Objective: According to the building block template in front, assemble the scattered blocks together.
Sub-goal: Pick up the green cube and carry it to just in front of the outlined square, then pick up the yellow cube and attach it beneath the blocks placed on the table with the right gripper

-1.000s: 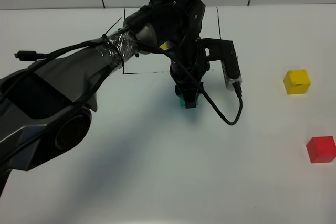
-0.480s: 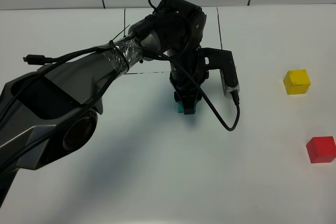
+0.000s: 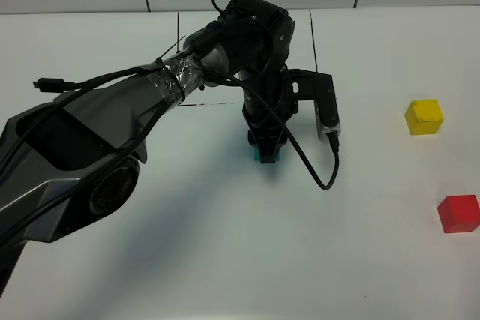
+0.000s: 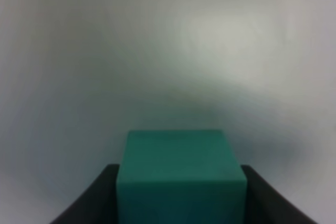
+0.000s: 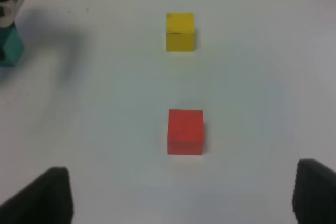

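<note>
Exterior high view: the building block template (image 3: 313, 35) is largely hidden behind the left arm (image 3: 112, 125) (only bits of black frame are seen). The teal block (image 4: 181, 177) is clamped by the left tool (image 3: 268, 151) just before that frame, unmoved since half a second ago. The right tool (image 5: 184, 198) is spread wide, empty.

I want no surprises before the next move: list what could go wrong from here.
The left pincer grips the teal cube only near its fingertips; the cube may twist or slip when moved.
The loose cable loops low beside that cube and could snag or nudge it.
The left arm hides most of the building block template from the high camera, only its black outline showing, so alignment is hard to check.
</note>
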Controlling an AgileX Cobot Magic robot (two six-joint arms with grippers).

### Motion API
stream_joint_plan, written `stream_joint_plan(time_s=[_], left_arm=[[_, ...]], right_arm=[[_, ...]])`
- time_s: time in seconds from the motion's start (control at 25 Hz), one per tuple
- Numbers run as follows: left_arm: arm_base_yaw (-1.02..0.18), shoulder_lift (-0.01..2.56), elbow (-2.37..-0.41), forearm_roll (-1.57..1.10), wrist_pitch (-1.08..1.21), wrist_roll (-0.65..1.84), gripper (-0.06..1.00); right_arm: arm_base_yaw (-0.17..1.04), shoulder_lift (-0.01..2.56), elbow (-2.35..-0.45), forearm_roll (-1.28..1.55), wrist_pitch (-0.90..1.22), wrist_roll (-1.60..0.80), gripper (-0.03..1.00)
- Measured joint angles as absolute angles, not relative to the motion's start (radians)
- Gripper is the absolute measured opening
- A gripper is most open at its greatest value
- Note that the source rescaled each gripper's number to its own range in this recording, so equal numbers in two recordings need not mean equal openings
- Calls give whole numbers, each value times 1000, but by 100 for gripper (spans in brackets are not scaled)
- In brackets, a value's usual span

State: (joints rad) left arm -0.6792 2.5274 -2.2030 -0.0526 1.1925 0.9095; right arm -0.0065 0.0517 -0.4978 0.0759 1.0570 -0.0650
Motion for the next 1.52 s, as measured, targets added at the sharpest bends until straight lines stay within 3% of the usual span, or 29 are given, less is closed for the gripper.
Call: stream_joint_plan(time_s=[0.28, 0.36, 0.64, 0.8, 1.12, 1.52], left_arm=[[-679, 2527, -2203, -63, 1192, 915, 0], [-679, 2527, -2203, -71, 1192, 915, 8], [-679, 2515, -2203, -109, 1192, 915, 77], [-679, 2458, -2202, -150, 1193, 915, 97], [-650, 2344, -2202, -126, 1194, 826, 100], [-446, 2237, -2202, -98, 1195, 534, 97]], right_arm=[[-6, 52, -498, 76, 1057, -65, 73], [-6, 52, -498, 76, 1057, -65, 73], [-6, 52, -498, 76, 1057, -65, 73], [-6, 52, -498, 76, 1057, -65, 73], [-6, 52, -498, 76, 1057, -65, 73], [-6, 52, -498, 79, 1057, -65, 73]])
